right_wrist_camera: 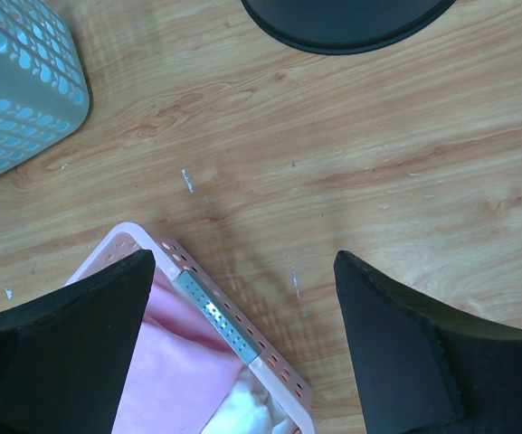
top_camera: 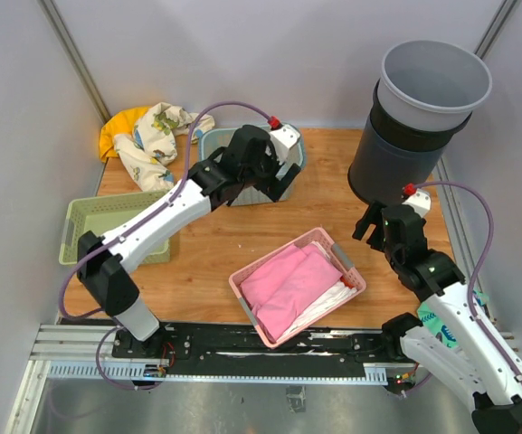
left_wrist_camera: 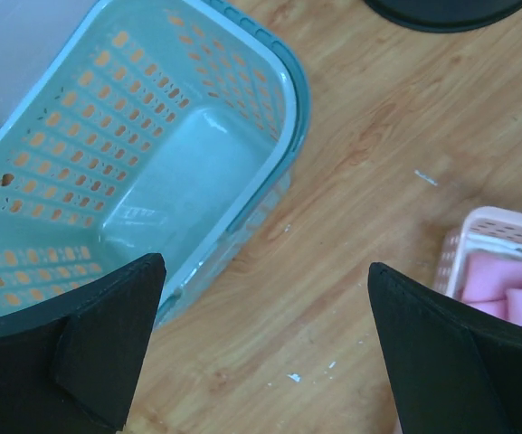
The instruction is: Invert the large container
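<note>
The large container [top_camera: 405, 149] is a dark grey bin standing upright at the back right of the table, with a lighter grey bin [top_camera: 434, 77] nested in its open top. Its dark base shows at the top of the right wrist view [right_wrist_camera: 346, 23] and of the left wrist view [left_wrist_camera: 441, 9]. My right gripper [top_camera: 375, 221] is open and empty, just in front of the bin's base, over bare wood [right_wrist_camera: 244, 258]. My left gripper [top_camera: 279, 176] is open and empty above the front edge of the teal basket [left_wrist_camera: 152, 163].
A pink basket [top_camera: 346, 271] with pink and white cloth lies at the table's middle front, also in the right wrist view [right_wrist_camera: 233, 334]. A teal basket [top_camera: 220, 140] sits at the back, a green basket [top_camera: 107, 226] at the left, a cloth pile [top_camera: 147, 136] at the back left.
</note>
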